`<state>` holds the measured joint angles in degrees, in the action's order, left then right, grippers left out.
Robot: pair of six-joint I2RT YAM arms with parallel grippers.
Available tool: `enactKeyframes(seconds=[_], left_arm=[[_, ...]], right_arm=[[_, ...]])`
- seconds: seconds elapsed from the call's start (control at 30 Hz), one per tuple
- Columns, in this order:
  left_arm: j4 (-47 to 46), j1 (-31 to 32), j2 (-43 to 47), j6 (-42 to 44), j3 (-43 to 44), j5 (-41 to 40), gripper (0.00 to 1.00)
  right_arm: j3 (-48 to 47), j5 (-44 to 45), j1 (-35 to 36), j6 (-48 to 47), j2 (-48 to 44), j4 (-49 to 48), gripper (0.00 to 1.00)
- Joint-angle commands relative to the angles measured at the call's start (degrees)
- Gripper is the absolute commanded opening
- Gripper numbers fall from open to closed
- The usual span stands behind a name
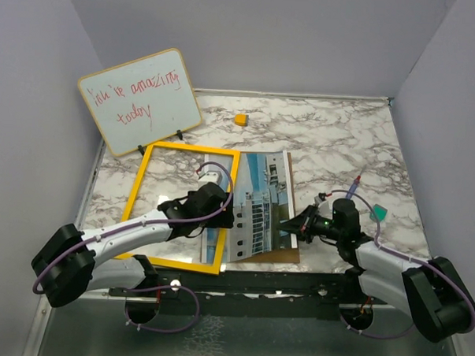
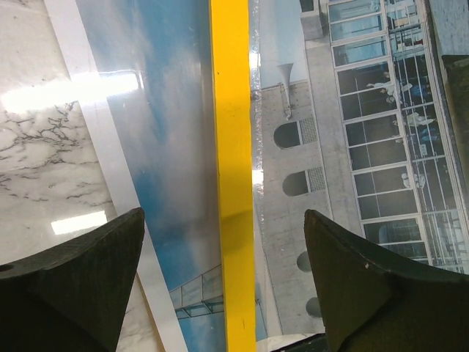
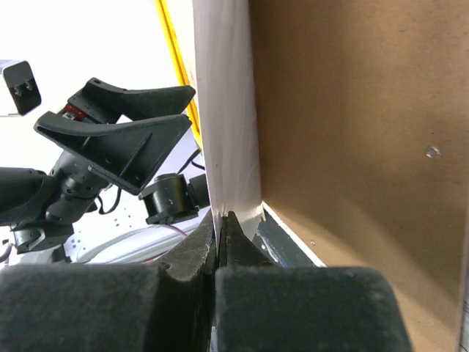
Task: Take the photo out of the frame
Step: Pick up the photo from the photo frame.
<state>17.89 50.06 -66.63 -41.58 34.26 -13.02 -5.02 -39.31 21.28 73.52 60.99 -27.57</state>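
Observation:
The yellow frame (image 1: pixel 146 194) lies flat on the marble table, left of centre. The photo (image 1: pixel 256 202), a white building under blue sky, lies partly across the frame's right bar and over a brown backing board (image 1: pixel 289 255). My left gripper (image 1: pixel 220 217) hangs open above that bar. In the left wrist view the fingers (image 2: pixel 73 286) straddle the yellow bar (image 2: pixel 233 147) without touching it, with the photo (image 2: pixel 352 147) on both sides. My right gripper (image 1: pixel 286 227) is shut on the photo's right edge. In the right wrist view the jaws (image 3: pixel 222 220) pinch the lifted white paper (image 3: pixel 227 110) beside the brown board (image 3: pixel 352 110).
A whiteboard (image 1: pixel 138 99) with red handwriting stands propped at the back left. A small orange block (image 1: pixel 240 119) sits on the table (image 1: pixel 334 143) behind the frame. A pen (image 1: pixel 354 183) and a green piece (image 1: pixel 378 212) lie to the right. Grey walls close in three sides.

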Motion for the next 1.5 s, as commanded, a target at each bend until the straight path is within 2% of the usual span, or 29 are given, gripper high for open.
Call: enactKeyframes(seconds=[0.0, 0.13, 0.3, 0.43, 0.53, 0.63, 0.7, 0.9, 0.97, 1.1, 1.17, 1.2, 1.47], left_arm=[[1.3, 0.1, 2.4, -1.1, -0.3, -3.2, 0.90], [2.9, 0.1, 3.7, -0.8, -0.7, -4.8, 0.90], [3.4, 0.1, 5.2, -0.7, -1.0, -5.7, 0.91], [3.6, 0.1, 5.8, -0.5, -0.9, -5.8, 0.91], [3.6, 0.0, 6.1, -0.5, -1.0, -5.7, 0.92], [3.4, 0.1, 5.8, -0.4, -1.3, -5.2, 0.92], [2.9, 0.0, 5.4, -0.6, -1.6, -4.5, 0.92], [1.8, 0.0, 4.3, -0.7, -2.3, -3.5, 0.92], [1.5, 0.0, 4.2, -0.7, -2.1, -3.6, 0.92], [1.6, 0.0, 3.8, -0.3, -1.8, -3.5, 0.92], [1.8, 0.0, 3.9, -0.3, -1.8, -3.6, 0.92], [1.9, 0.0, 4.0, -0.3, -1.9, -3.7, 0.92], [2.1, 0.0, 4.0, -0.4, -1.7, -3.8, 0.92]], right_arm=[[-1.0, -3.2, -0.4, 1.4, -0.7, -2.9, 0.01], [-2.0, -1.3, -0.4, 0.1, -6.8, 4.2, 0.00], [-3.7, -1.1, -0.5, 1.0, -11.9, 7.6, 0.01], [-6.9, 1.8, -0.5, -4.0, -13.0, 16.7, 0.01], [-10.3, 5.6, -0.5, -10.0, -9.5, 27.1, 0.02], [-12.3, 4.9, -0.5, -14.2, -2.8, 29.8, 0.13], [-13.0, 4.1, -0.5, -16.1, 1.8, 29.1, 0.28], [-17.2, 6.2, -0.5, -20.7, 7.9, 30.4, 0.60], [-18.6, 6.4, -0.5, -21.8, 9.7, 30.4, 0.65], [-20.6, 4.8, -0.5, -23.0, 13.6, 28.9, 0.68], [-20.4, 4.4, -0.5, -22.3, 14.5, 27.3, 0.73], [-20.2, 3.8, -0.5, -21.9, 14.9, 25.8, 0.73], [-19.9, -0.3, -0.5, -22.7, 17.4, 22.7, 0.31]])
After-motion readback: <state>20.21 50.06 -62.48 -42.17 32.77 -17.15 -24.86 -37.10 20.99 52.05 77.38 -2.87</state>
